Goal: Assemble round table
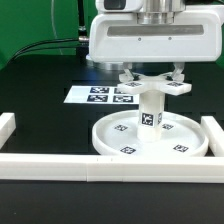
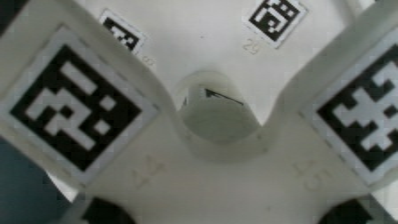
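Note:
The wide rimmed disc (image 1: 118,138) lies on the black table with the short cylinder post (image 1: 150,112) standing upright on its hub. The cross-shaped flat piece (image 1: 150,86) sits level on top of the post. My gripper (image 1: 152,76) is directly over it, with one finger on each side of the cross, shut on it. In the wrist view the cross-shaped piece (image 2: 199,60) fills the picture with its tagged arms, and the post shows below between two of them. My dark fingertips show at the bottom edge there.
The marker board (image 1: 92,95) lies flat behind the disc toward the exterior view's left. Long white border rails run along the front (image 1: 60,166), the left (image 1: 7,128) and the right (image 1: 214,135), close around the disc.

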Tool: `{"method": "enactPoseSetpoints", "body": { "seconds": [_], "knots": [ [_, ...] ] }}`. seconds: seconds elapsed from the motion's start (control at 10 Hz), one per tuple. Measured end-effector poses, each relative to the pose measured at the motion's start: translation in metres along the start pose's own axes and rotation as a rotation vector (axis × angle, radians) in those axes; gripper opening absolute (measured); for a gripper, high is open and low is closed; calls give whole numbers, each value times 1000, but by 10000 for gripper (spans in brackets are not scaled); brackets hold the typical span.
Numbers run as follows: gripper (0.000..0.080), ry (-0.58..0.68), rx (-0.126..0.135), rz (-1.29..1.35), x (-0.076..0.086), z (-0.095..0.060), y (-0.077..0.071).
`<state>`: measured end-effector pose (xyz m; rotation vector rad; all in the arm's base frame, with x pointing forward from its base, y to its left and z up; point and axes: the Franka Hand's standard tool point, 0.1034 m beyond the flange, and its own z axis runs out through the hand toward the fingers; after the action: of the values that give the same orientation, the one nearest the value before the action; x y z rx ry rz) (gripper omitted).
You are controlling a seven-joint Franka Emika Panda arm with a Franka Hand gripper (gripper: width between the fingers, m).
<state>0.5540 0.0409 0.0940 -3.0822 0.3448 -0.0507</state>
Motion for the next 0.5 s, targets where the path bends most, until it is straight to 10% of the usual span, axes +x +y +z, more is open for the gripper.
{"method": "enactPoseSetpoints", "body": {
  "seconds": [0.5],
  "knots": [
    [452,2,21,420,1,0,1]
  ]
}}
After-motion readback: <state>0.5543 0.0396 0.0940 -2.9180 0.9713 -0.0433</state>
